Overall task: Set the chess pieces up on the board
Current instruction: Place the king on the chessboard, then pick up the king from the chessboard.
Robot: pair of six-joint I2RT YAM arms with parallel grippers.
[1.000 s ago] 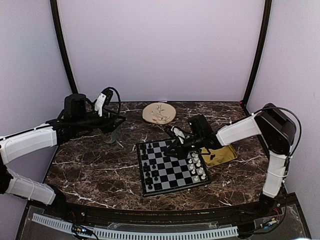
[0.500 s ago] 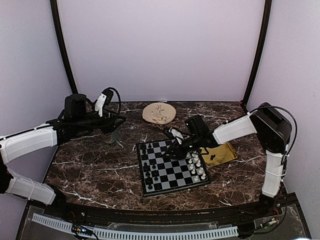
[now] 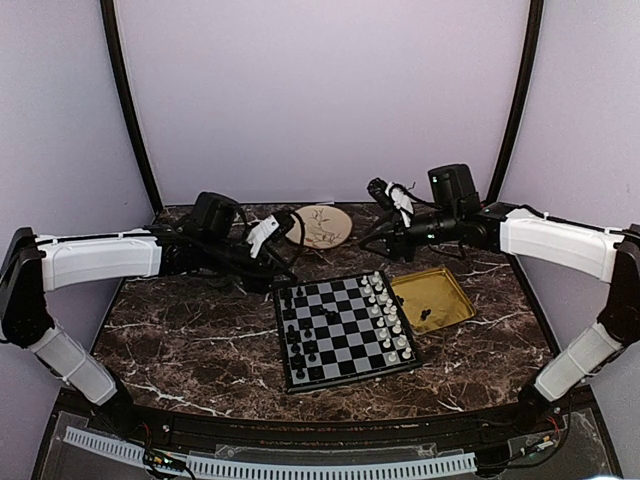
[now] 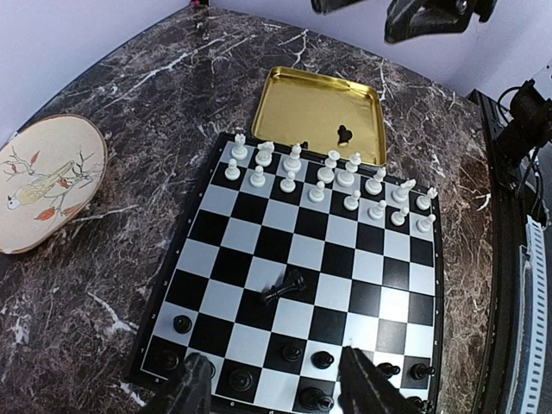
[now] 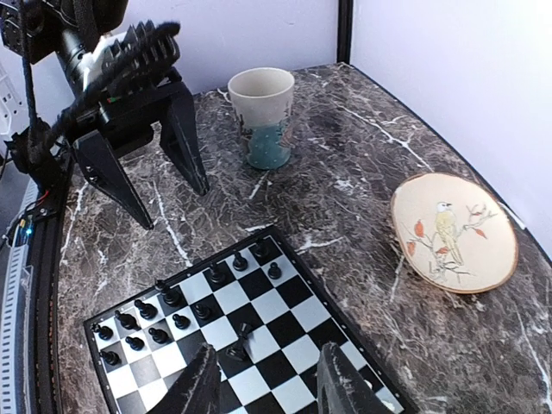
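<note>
The board (image 3: 384, 368) lies mid-table, with black chess pieces (image 3: 300, 350) standing in its two left columns and white ones in its right columns. One black piece (image 4: 285, 287) lies toppled near the board's centre (image 5: 240, 341). Another black piece (image 4: 343, 134) sits in the yellow tray (image 3: 455, 290). My left gripper (image 4: 276, 392) hovers open over the black rows at the board's back left (image 3: 283, 262), holding nothing. My right gripper (image 5: 267, 388) hangs open and empty above the board's back edge (image 3: 385, 243).
A round bird-painted plate (image 3: 320, 225) lies behind the board. A white and teal cup (image 5: 261, 116) stands at the back left, beyond the left gripper's fingers (image 5: 185, 142). Purple walls close in the table on three sides.
My right gripper has opened and drawn back from the board's centre to the back right, leaving a black piece lying there. My left arm has swung right, toward the board's back left corner.
</note>
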